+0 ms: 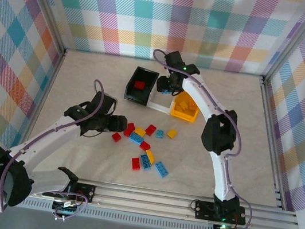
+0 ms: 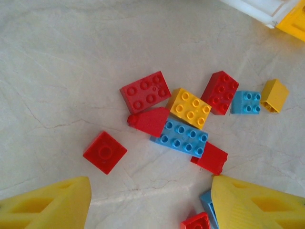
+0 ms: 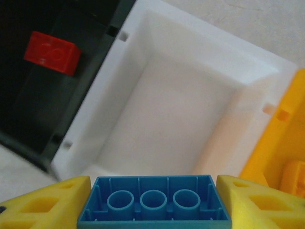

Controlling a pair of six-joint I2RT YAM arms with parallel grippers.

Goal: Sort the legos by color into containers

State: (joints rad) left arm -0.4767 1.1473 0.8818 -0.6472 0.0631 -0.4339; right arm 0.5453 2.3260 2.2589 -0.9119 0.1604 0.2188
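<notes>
Right hand: your right hand [image 3: 153, 210] pinches a blue brick [image 3: 153, 202] by its ends between two yellow fingers [image 3: 45, 205], with the brick's hollow underside towards the wrist camera.
Blue brick's place: it hangs over the open mouth of the white bin [image 3: 119, 81], off the bin's floor.
Bins: from above you see three joined in a row on the far half of the worktop [image 2: 71, 57]. They run black bin [image 1: 131, 82], white bin, yellow bin [image 1: 185, 109].
Black bin: one red brick [image 3: 51, 52] lies inside.
Yellow bin: a yellow brick [image 3: 295, 179] shows at the edge of the right wrist view.
Left hand: your left hand [image 2: 151, 205] hovers over the loose bricks [image 2: 182, 137], its fingers spread and nothing between them.
Loose bricks: red, yellow and blue pieces lie in a touching cluster on the worktop. A square red one [image 2: 105, 151] sits apart on the left. A small light-blue one [image 2: 246, 101] and a yellow one [image 2: 274, 95] lie side by side on the right.
</notes>
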